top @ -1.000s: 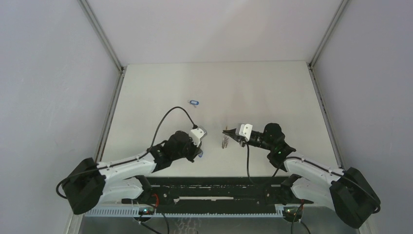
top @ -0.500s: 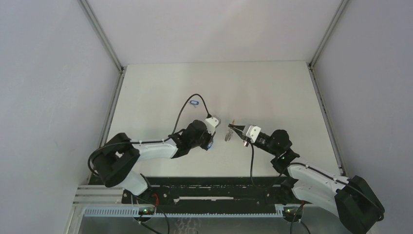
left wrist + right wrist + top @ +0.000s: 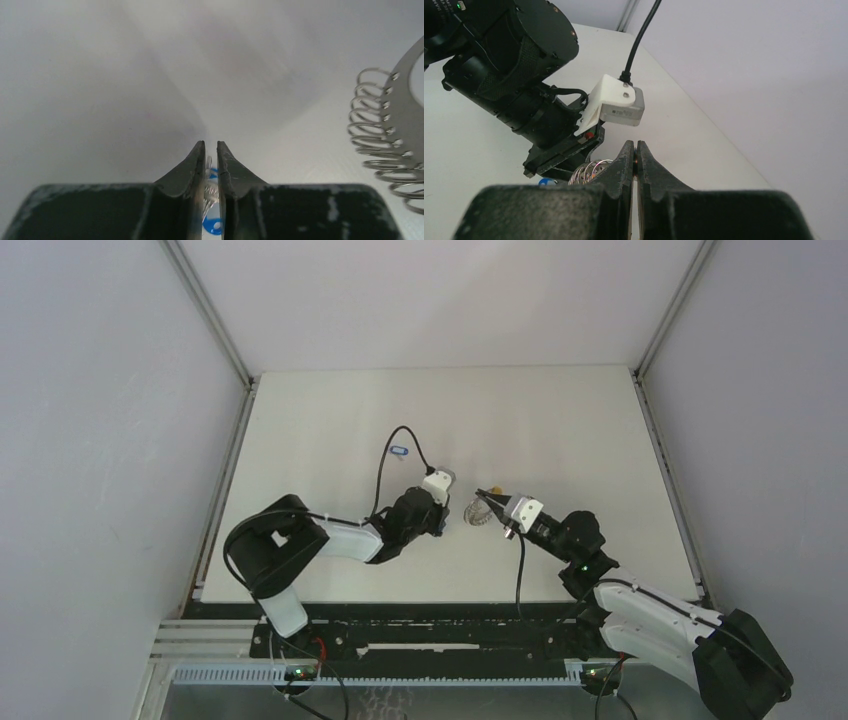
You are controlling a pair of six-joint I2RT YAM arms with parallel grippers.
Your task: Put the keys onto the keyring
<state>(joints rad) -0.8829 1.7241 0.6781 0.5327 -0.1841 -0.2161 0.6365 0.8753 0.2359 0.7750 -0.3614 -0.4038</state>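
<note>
My left gripper (image 3: 446, 502) has one of the keys (image 3: 210, 184) between its fingers, the blue tag hanging below, with only a narrow slit between the jaws (image 3: 210, 146). It stands just left of the keyring (image 3: 474, 512), a silvery wire coil on a flat metal rim (image 3: 400, 125). My right gripper (image 3: 482, 498) is shut on the keyring's thin edge (image 3: 635, 161); its coil (image 3: 586, 172) shows left of the fingers. A second key with a blue tag (image 3: 400, 451) lies on the table behind the left gripper.
The white table (image 3: 560, 430) is walled by grey panels on three sides. The left arm's black cable (image 3: 395, 445) loops over the second key. The left wrist's white camera block (image 3: 616, 102) hangs close in front of the right gripper.
The left arm has reached right and forward, bringing its key up beside the keyring. The right gripper has lifted and turned the ring slightly. The left jaws have parted a little.
</note>
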